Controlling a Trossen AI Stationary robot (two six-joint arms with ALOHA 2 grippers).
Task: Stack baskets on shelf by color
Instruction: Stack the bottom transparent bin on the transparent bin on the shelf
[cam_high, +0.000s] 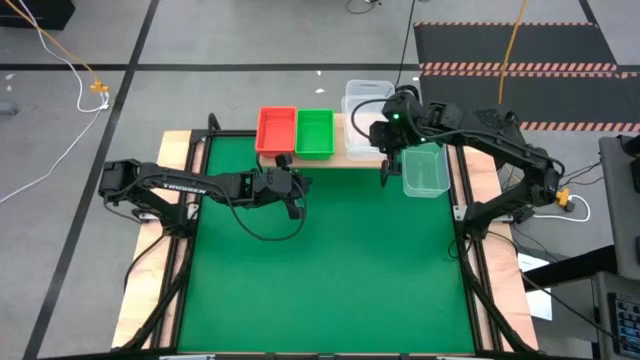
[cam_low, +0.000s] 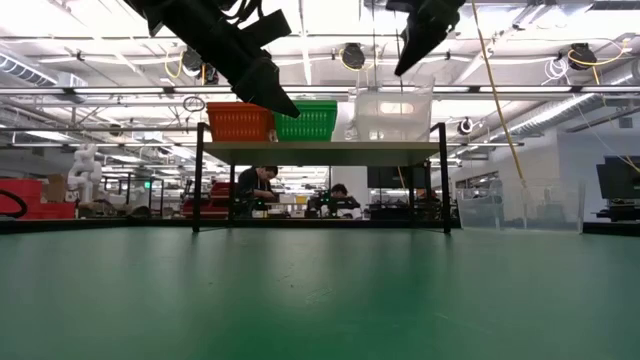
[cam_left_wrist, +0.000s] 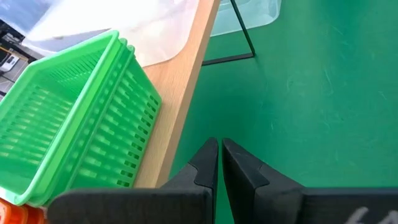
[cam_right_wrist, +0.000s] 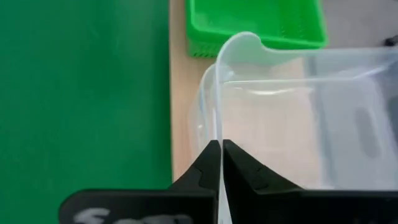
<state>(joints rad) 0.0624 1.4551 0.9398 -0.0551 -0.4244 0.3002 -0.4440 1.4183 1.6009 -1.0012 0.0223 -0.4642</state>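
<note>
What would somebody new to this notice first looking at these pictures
Most striking are the red baskets and green baskets side by side on the shelf at the mat's far edge, with a clear stack next to them. The right gripper is shut on a clear basket's wall above that shelf end. The left gripper hangs shut over the mat just before the shelf.
</note>
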